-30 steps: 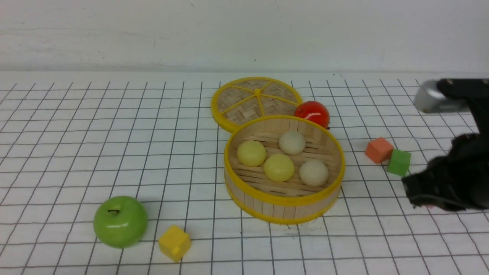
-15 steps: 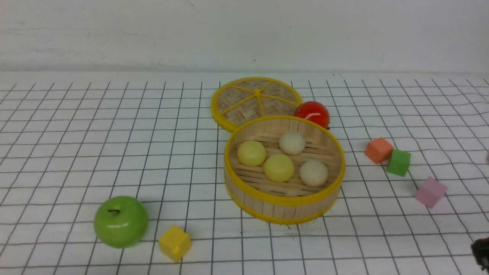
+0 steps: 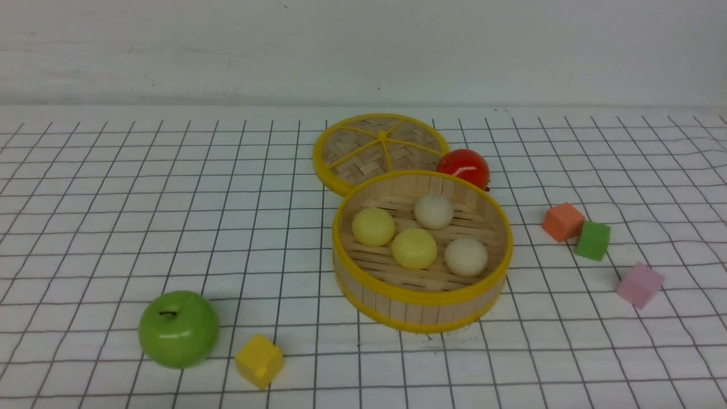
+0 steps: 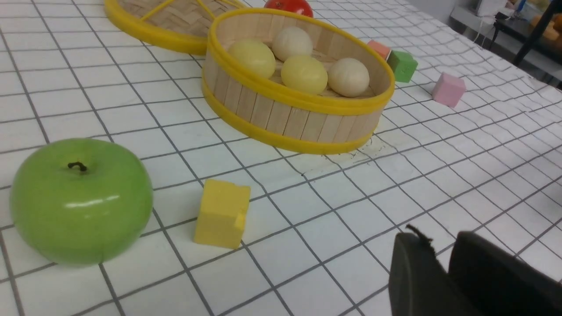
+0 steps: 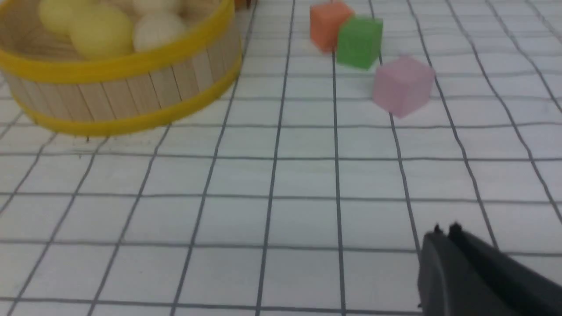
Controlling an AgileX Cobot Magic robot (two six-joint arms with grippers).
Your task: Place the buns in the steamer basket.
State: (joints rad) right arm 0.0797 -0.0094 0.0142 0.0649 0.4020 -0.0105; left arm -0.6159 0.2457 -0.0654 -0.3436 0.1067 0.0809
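Tomato (image 3: pixel 463 167) part-hidden behind steamer basket (image 3: pixel 421 305)

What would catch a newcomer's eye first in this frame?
The steamer basket at the table's centre, holding all four buns. Behind it lies the lid, with a tomato at the lid's right. A green apple sits near left, beside a yellow cube.

White table (image 3: pixel 113 187) surface, ruled with a dark grid. Resting directly on it: steamer basket (image 3: pixel 423 304), its woven lid (image 3: pixel 379 149) just behind, red tomato (image 3: pixel 463 168) beside the lid, and green apple (image 3: pixel 179 329) near a yellow cube (image 3: pixel 259 360). Orange cube (image 3: pixel 562 222) and green cube (image 3: pixel 592 241) (apparently touching) lie near a pink cube (image 3: pixel 640 285).
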